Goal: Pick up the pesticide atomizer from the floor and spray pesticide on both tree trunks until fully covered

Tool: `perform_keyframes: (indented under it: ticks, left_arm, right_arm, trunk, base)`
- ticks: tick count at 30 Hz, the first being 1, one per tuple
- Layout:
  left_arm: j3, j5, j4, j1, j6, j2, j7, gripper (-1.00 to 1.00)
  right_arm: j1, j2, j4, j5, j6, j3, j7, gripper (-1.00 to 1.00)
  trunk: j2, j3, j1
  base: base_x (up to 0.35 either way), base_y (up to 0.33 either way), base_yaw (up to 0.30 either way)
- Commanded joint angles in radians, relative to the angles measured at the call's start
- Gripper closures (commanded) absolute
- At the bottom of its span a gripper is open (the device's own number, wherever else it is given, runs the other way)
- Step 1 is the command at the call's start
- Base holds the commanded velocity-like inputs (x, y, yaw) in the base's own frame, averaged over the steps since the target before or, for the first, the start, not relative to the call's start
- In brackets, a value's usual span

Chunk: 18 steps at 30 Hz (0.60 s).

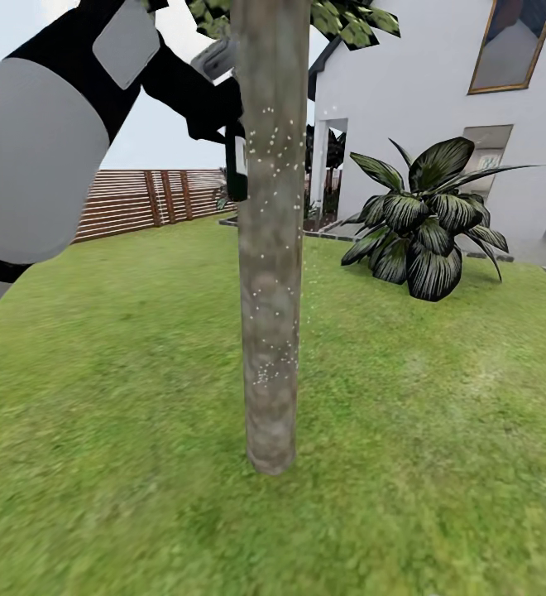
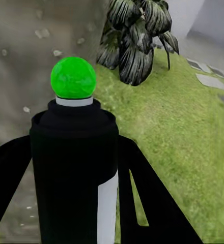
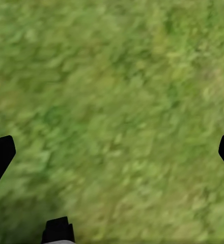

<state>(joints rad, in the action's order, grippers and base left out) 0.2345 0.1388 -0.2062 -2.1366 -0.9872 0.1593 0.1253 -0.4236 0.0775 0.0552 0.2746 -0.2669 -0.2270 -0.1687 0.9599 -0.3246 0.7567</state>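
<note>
**Spray landing on the trunk, coverage still partial**

The pesticide atomizer (image 2: 74, 168) is pinched in the left gripper (image 2: 71, 203), raised just beside the tree trunk (image 1: 269, 248). White droplets are seen speckling the trunk's middle; its base looks bare, so more spraying is judged needed, and a second tree remains. A black body, white label and green spot are shown. The right gripper (image 3: 112, 152) is spread wide over the lawn (image 3: 112, 76).

tree trunk (image 1: 269, 248) stands centre on the lawn (image 1: 124, 397), close in front. pesticide atomizer (image 1: 237, 165) in left hand (image 1: 223, 112), just left of trunk, up high. shrub (image 1: 426, 219) right and behind, house (image 1: 438, 91) behind it. fence (image 1: 145, 200) far left at the back
</note>
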Motion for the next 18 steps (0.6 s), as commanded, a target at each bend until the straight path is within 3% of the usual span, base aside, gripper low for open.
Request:
perform_keyframes:
  ticks: [1,4,5,7,8,9,11,13,18]
  left_arm:
    - [-0.001,0.001,0.03,0.0,0.001,0.0,0.003,1.0]
    - [-0.003,0.001,0.085,0.0,0.005,0.001,0.063,1.0]
    - [-0.003,0.001,0.093,0.0,0.009,0.001,0.123,1.0]
    - [-0.007,-0.004,0.101,0.0,0.014,0.013,0.182,1.0]
    - [-0.034,-0.035,0.104,0.0,0.02,0.015,0.192,1.0]
    - [-0.09,-0.121,0.115,0.0,0.03,0.015,0.176,1.0]
    - [-0.125,-0.206,0.157,0.0,0.047,0.015,0.137,1.0]
    - [-0.132,-0.223,0.166,0.0,0.077,0.015,0.094,1.0]
    - [-0.135,-0.228,0.17,0.001,0.089,0.015,0.024,1.0]
  right_arm:
    - [0.0,0.0,0.0,0.0,0.0,0.0,0.0,-1.0]
    - [0.0,0.0,0.0,0.0,0.0,0.0,0.0,-1.0]
    - [0.0,-0.001,0.0,0.0,0.0,0.0,0.0,-1.0]
    - [0.0,0.0,0.0,0.0,0.0,0.0,0.0,-1.0]
    - [0.0,0.0,0.0,0.0,0.0,0.0,0.0,-1.0]
    - [0.0,-0.001,0.0,0.0,0.0,0.0,0.0,-1.0]
    - [0.0,0.0,0.0,0.0,0.0,0.0,0.0,-1.0]
    - [0.0,0.0,0.0,0.0,0.0,0.0,0.0,-1.0]
    - [0.0,0.001,0.0,0.0,0.0,0.0,0.0,-1.0]
  trunk:
    - [0.0,0.0,0.0]
    - [0.0,0.0,0.0]
    - [0.0,0.0,0.0]
    - [0.0,0.0,0.0]
    - [0.0,0.0,0.0]
    - [0.0,0.0,0.0]
    - [0.0,0.0,0.0]
    - [0.0,0.0,0.0]
    - [0.0,0.0,0.0]
  base:
    - [0.0,0.0,0.0]
    - [0.0,0.0,0.0]
    - [0.0,0.0,0.0]
    - [0.0,0.0,0.0]
    - [0.0,0.0,0.0]
    - [0.0,0.0,0.0]
    - [0.0,0.0,0.0]
    - [0.0,0.0,0.0]
    - [0.0,0.0,0.0]
